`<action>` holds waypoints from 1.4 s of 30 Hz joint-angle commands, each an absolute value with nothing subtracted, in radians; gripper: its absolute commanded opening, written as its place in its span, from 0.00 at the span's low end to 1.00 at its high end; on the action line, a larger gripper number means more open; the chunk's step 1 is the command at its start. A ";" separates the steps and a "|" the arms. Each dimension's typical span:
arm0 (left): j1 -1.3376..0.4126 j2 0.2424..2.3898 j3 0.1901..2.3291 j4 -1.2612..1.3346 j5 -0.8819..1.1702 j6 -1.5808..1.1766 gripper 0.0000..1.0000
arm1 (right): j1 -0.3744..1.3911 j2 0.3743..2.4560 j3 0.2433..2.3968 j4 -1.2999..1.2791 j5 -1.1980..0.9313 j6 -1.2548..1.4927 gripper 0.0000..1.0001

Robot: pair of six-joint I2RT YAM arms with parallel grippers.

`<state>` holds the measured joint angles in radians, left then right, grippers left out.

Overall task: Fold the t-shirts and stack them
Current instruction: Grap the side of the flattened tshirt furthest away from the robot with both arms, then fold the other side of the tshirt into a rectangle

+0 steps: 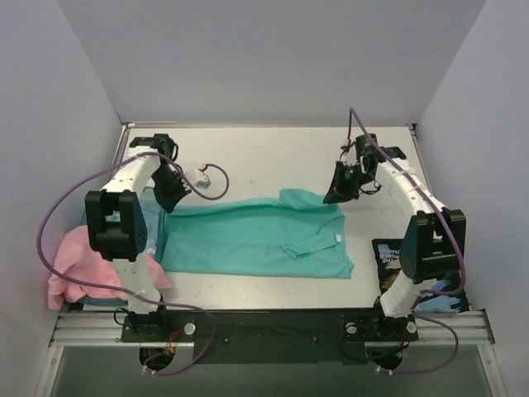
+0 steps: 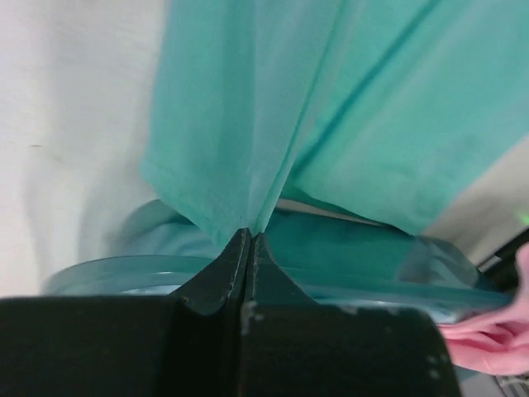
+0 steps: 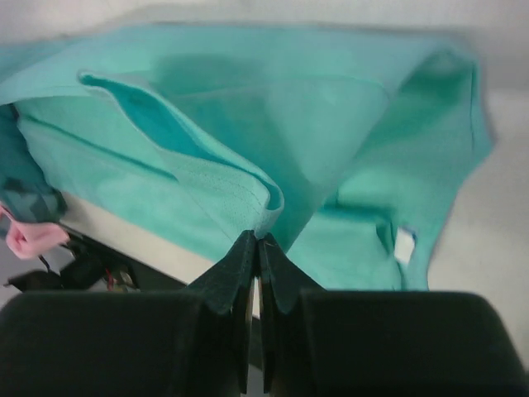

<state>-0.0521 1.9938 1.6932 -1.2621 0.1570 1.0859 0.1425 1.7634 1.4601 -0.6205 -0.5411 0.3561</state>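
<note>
A: Left gripper [image 2: 250,238], state?

B: Clenched on cloth. The tips are pressed together with a hem of the teal-green t-shirt [image 1: 256,236] pinched between them. The fabric fans out from the pinch.

A: Right gripper [image 3: 254,241]?

B: Same. The jaws are closed on a folded edge of that shirt, with a doubled layer caught at the tips.

A: Where does the shirt lie?

B: Across the middle of the table [image 1: 248,157], between the two arms. From overhead, its far edge runs from one gripper to the other. The near part lies flat on the tabletop. A small white tag [image 1: 337,239] shows toward the right end.

A: And the pink one?

B: The pale pink t-shirt [image 1: 78,265] is bunched in a heap at the table's left edge, beside the left arm's base. It is unfolded.

A: Anything by it?

B: A translucent blue tub [image 2: 124,269] sits just under the left gripper, touching the teal shirt's left end. The left arm hides much of it from overhead.

A: Right side?

B: A dark printed t-shirt lies by the right arm's base, apart from the teal shirt.
</note>
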 commanded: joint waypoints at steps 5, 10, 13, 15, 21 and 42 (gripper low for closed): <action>-0.057 1.878 1.459 -1.211 0.091 1.140 0.00 | 0.135 1.554 1.097 -0.749 -0.548 0.321 0.00; -0.074 1.901 1.480 -1.183 0.071 1.129 0.00 | 0.135 1.555 1.060 -0.764 -0.545 0.305 0.00; -0.089 1.908 1.489 -1.186 0.060 1.135 0.00 | 0.135 1.545 1.065 -0.785 -0.523 0.292 0.00; -0.100 1.907 1.476 -1.190 0.060 1.146 0.00 | 0.135 1.540 1.055 -0.790 -0.520 0.285 0.00; -0.110 1.914 1.408 -1.146 0.008 1.163 0.00 | 0.141 1.595 1.019 -0.770 -0.517 0.298 0.00; -0.198 1.953 1.724 -1.450 0.261 1.096 0.28 | 0.187 1.545 1.195 -0.855 -0.284 0.376 0.18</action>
